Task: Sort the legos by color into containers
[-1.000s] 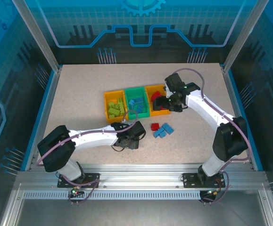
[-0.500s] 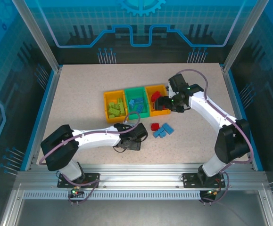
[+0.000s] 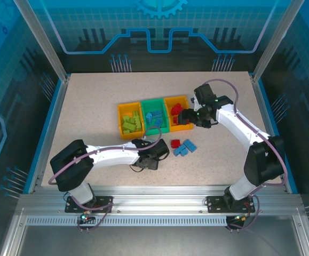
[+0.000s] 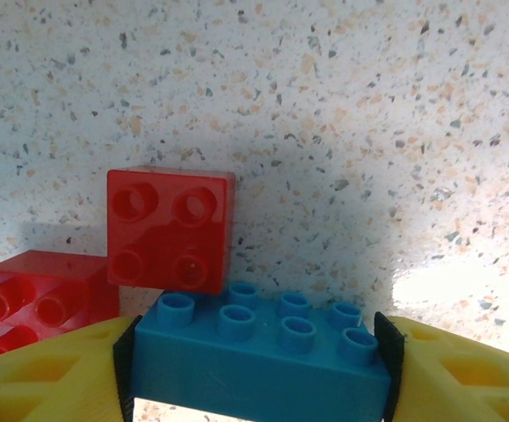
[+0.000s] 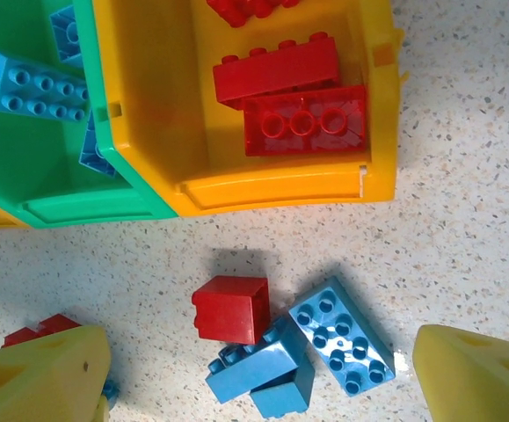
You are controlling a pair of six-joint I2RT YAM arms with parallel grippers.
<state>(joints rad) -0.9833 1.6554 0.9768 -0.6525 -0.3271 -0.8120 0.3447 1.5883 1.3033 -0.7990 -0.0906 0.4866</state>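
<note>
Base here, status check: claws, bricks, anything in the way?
Left claw shut on blue brick. Right claw open, empty, above loose bricks beside orange bin. Red brick close behind held one.

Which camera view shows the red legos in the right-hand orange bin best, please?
The right wrist view: it looks down into the orange bin, and the red legos show studs and all. The top external view shows them small, partly behind the right tool.

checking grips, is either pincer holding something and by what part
Left pincer clamps a blue lego brick by its short ends; right pincer holds nothing.
</note>
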